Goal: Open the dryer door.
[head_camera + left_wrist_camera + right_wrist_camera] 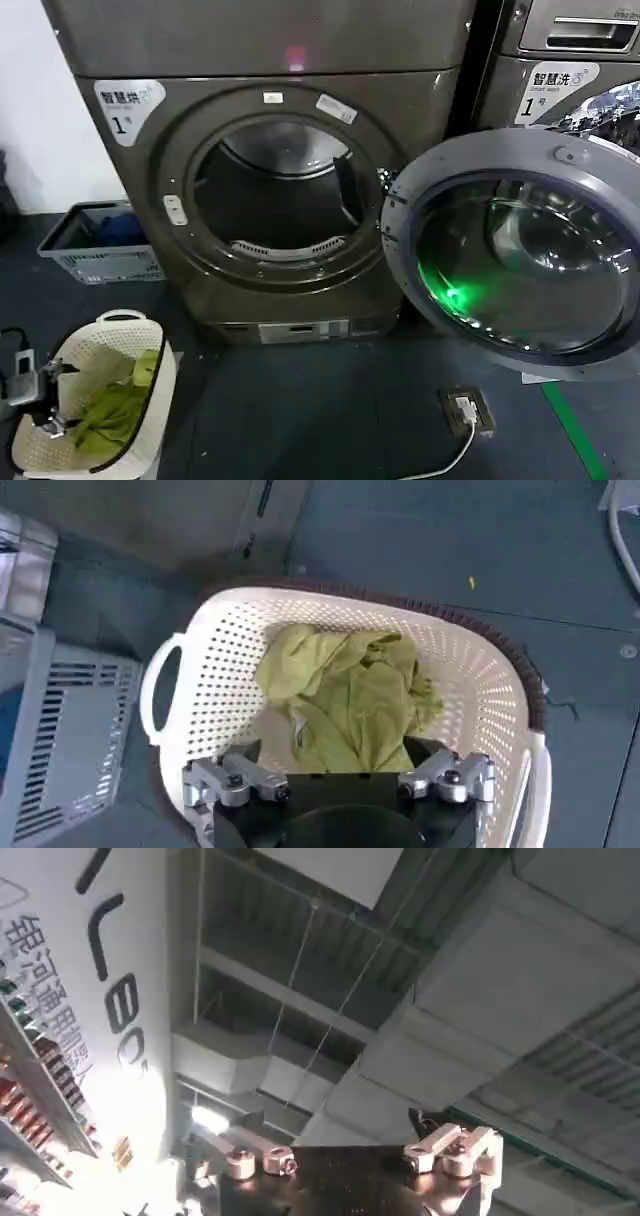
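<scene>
Grey-brown steel front: dryer (270,200) filled the upper centre of the head view, its round door (520,260) already swung fully out, hanging at centre right of the frame, hinge at its left edge. Drum mouth (275,195) stood clear. Task looked done, by my reading.

Risks, as judged: the door leaned into the space before the neighbouring machine (570,70) at upper right; any arm sweep through there could knock it back toward shut or strain the hinge. Loose cable and floor socket (467,410) lay below the door, a snag for a moving base.

Left pincer (340,780) hung over the white laundry basket (200,650) at lower left of the head view, fingers spread wide, gripping nothing; a careless drop could catch the green cloth (350,700). Right pincer (360,1153) pointed up at the ceiling, also wide and empty.

Count: one dryer, one open door, one second machine, one white basket, one green cloth heap, one grey crate (100,245) at left, one socket.
</scene>
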`<state>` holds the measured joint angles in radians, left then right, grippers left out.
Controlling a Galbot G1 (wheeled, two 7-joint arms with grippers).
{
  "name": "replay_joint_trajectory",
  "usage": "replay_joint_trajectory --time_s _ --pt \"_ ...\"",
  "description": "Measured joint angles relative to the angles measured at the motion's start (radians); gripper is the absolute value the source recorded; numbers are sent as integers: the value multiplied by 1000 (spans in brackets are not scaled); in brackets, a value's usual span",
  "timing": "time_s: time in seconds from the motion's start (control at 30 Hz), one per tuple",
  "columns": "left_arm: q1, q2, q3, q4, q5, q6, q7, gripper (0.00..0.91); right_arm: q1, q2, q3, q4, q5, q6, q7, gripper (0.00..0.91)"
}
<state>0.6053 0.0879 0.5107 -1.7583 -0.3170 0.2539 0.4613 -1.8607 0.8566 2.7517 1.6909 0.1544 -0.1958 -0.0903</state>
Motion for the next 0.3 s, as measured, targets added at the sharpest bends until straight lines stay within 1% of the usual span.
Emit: replay_joint_trajectory --time_s 0.3 --pt "1 2 2 -5 3 1 0 907 -4 2 0 4 1 3 -2 907"
